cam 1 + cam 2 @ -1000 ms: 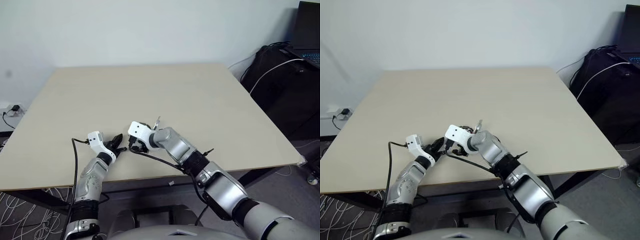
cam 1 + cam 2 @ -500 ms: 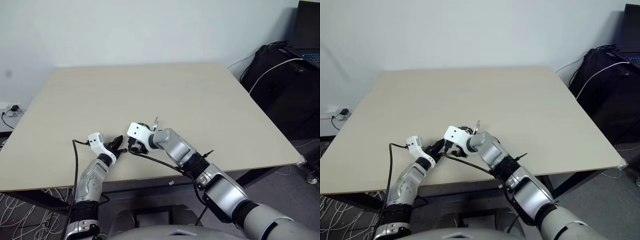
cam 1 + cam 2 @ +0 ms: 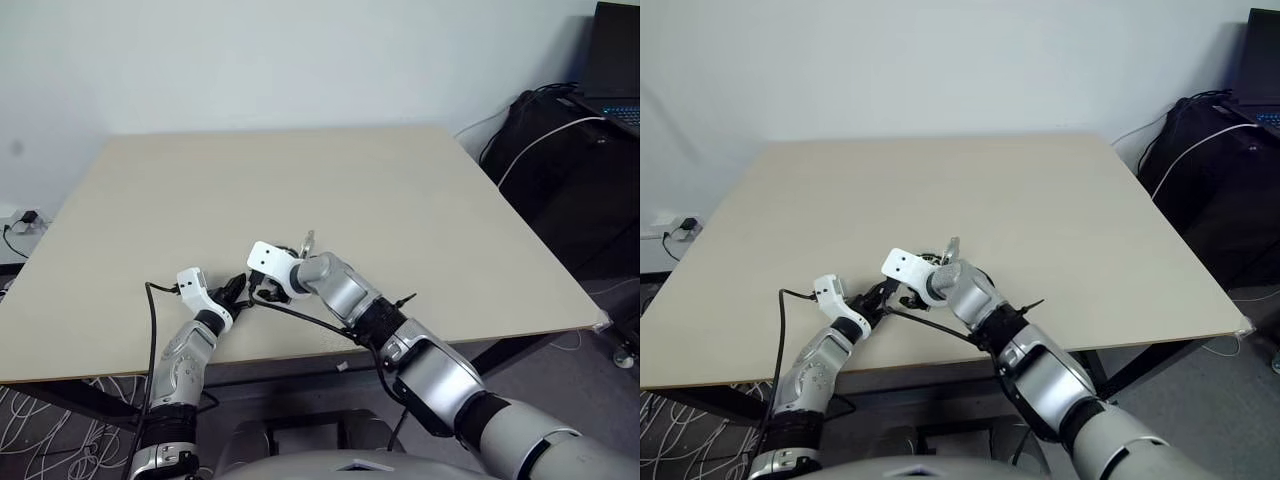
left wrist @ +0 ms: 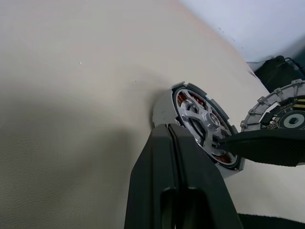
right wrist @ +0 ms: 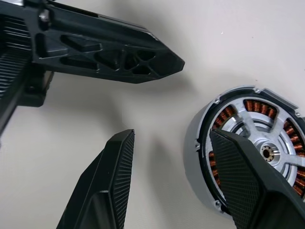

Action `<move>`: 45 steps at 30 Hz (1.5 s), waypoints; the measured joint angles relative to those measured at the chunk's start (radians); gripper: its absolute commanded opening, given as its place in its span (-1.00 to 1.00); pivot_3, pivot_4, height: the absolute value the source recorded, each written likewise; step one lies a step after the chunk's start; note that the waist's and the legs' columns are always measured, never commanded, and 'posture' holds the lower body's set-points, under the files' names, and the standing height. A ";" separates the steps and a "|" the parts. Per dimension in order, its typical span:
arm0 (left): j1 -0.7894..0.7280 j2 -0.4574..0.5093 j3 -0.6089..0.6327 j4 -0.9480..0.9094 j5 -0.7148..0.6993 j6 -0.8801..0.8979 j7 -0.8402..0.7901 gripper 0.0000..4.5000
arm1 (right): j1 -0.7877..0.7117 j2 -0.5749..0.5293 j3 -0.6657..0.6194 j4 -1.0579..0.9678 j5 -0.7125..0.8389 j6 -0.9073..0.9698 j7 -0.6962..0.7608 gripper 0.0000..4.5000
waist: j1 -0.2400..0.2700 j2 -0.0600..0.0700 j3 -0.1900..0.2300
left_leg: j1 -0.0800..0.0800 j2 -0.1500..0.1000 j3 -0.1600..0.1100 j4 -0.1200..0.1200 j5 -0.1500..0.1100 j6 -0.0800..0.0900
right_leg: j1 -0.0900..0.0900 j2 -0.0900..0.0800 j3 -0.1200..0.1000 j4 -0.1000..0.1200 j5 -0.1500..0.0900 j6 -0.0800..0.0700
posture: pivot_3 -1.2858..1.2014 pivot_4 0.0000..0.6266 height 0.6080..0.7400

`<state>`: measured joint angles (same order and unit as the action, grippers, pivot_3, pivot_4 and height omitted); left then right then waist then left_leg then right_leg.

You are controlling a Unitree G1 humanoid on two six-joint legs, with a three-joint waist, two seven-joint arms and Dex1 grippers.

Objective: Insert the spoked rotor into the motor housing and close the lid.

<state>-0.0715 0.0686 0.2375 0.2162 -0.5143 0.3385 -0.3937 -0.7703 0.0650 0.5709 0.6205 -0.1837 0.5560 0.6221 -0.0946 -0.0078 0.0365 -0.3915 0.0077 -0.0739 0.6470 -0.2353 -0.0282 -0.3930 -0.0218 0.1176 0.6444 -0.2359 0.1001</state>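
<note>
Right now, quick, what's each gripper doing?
Left gripper: shut, holding nothing, beside the housing.
Right gripper: open, holding nothing, one finger over the rotor sitting in the housing.

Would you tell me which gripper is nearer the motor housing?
Right. The right gripper has one finger over the motor housing; the shut left gripper sits just beside it.

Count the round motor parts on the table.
2: the housing with the rotor seated in it, under the right gripper; the lid beside it. Others may be hidden.
</note>
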 measured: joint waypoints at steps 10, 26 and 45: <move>0.005 -0.002 -0.007 0.000 -0.007 0.003 0.000 -1.00 | -0.007 -0.001 -0.013 0.050 -0.019 -0.005 -0.010 0.21 | -0.001 0.000 0.000 | 0.000 0.000 -0.001 0.000 0.001 -0.001 | 0.000 0.000 0.000 0.000 0.000 -0.001 | 0.03 -1.00 1.00; 0.018 -0.007 -0.010 -0.003 -0.008 0.004 0.000 -1.00 | 0.003 -0.013 -0.018 0.063 -0.041 -0.045 0.020 -0.85 | -0.008 0.000 -0.001 | 0.001 0.000 -0.001 -0.001 0.003 -0.002 | 0.000 0.000 -0.001 0.000 -0.001 -0.006 | 0.03 -1.00 1.00; 0.018 -0.013 -0.011 -0.017 -0.015 0.006 0.002 -1.00 | 0.099 -0.105 -0.020 -0.096 -0.046 -0.041 0.033 -0.95 | 0.005 0.000 -0.001 | -0.002 -0.001 -0.003 -0.001 0.003 -0.002 | -0.001 0.000 -0.002 -0.001 -0.001 -0.007 | 0.03 -1.00 1.00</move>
<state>-0.0532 0.0555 0.2268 0.1990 -0.5297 0.3449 -0.3915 -0.6708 -0.0403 0.5509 0.5242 -0.2296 0.5150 0.6548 -0.0895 -0.0077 0.0358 -0.3935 0.0071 -0.0768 0.6457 -0.2318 -0.0302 -0.3936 -0.0218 0.1155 0.6437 -0.2369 0.0935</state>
